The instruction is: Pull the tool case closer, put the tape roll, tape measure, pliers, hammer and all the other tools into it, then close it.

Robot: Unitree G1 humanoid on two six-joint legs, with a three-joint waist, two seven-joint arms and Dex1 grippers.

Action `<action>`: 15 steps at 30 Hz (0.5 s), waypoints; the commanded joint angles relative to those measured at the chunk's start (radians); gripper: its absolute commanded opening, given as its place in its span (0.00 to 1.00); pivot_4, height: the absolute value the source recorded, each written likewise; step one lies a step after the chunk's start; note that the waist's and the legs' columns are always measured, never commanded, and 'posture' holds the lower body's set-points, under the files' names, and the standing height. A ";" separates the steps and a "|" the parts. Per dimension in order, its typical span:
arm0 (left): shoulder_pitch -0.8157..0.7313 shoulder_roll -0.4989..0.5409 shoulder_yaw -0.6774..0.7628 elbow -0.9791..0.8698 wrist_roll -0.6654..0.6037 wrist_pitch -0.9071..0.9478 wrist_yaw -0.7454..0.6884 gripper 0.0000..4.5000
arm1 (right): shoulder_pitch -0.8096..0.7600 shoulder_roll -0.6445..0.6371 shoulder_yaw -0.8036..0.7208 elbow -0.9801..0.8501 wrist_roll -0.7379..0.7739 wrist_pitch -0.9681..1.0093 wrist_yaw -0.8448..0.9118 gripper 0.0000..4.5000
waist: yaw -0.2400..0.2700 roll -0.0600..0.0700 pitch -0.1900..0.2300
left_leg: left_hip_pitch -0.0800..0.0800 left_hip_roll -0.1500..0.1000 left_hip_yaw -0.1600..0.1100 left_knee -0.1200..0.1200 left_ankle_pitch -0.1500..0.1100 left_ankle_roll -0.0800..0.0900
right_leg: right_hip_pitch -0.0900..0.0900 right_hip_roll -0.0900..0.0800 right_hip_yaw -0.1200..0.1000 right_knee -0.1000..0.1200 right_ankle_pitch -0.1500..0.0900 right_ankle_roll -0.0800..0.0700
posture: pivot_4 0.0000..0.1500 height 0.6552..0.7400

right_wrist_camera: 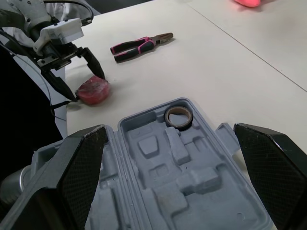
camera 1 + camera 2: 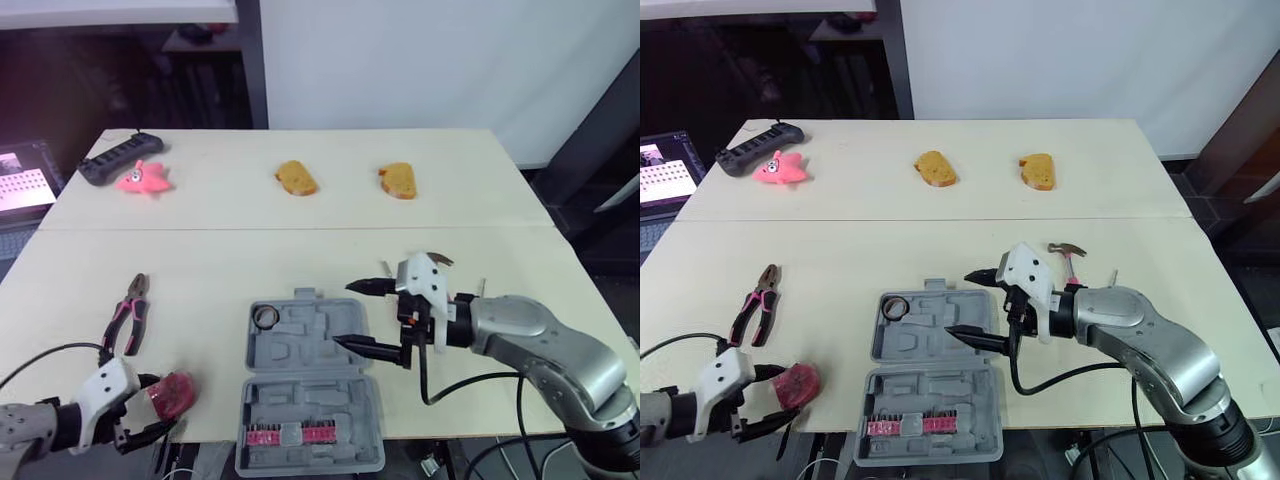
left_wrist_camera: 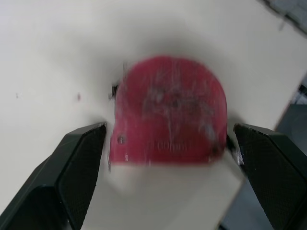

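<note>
- soft, even light is coming down from overhead onto the pale table [image 2: 300, 250], and nothing is blowing out or glaring.
- shadows are barely showing under the pliers [image 2: 128, 312] and beside the grey tool case [image 2: 310, 400].
- the back left corner past the table is sitting in the dark, with a laptop screen [image 2: 25, 185] glowing in it.
- in the left wrist view the red tape measure [image 3: 168, 110] is coming out smeared, but the black fingers [image 3: 72, 172] of the left gripper [image 3: 169, 128] are looking fairly sharp.
</note>
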 commanded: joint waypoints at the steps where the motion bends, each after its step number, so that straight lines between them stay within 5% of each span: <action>1: -0.020 -0.012 -0.036 0.058 0.028 -0.029 0.005 0.99 | -0.002 -0.005 -0.029 -0.040 0.011 0.002 -0.013 1.00 | 0.004 0.002 -0.001 | 0.000 0.000 0.000 0.001 0.000 0.000 | 0.000 0.000 0.000 0.000 0.000 0.000 | 1.00 1.00; 9: -0.064 -0.015 -0.086 0.131 0.054 -0.055 0.011 0.99 | -0.005 -0.004 -0.038 -0.046 0.016 0.018 -0.034 1.00 | 0.024 0.013 -0.006 | 0.001 0.000 0.000 0.001 0.000 0.000 | 0.002 0.000 0.000 0.000 0.000 0.000 | 1.00 1.00; 13: -0.066 -0.011 -0.088 0.142 0.039 -0.052 -0.006 0.69 | 0.001 -0.006 -0.041 -0.053 0.018 0.020 -0.039 1.00 | 0.022 0.015 -0.007 | 0.001 0.000 0.000 0.001 0.000 0.000 | 0.002 0.000 0.000 0.001 0.000 0.000 | 1.00 1.00; 15: -0.066 -0.009 -0.081 0.140 0.026 -0.044 -0.014 0.65 | 0.002 -0.006 -0.044 -0.054 0.019 0.021 -0.040 1.00 | 0.022 0.016 -0.007 | 0.001 0.000 0.000 0.001 0.000 0.000 | 0.002 0.000 0.000 0.000 0.000 0.000 | 1.00 1.00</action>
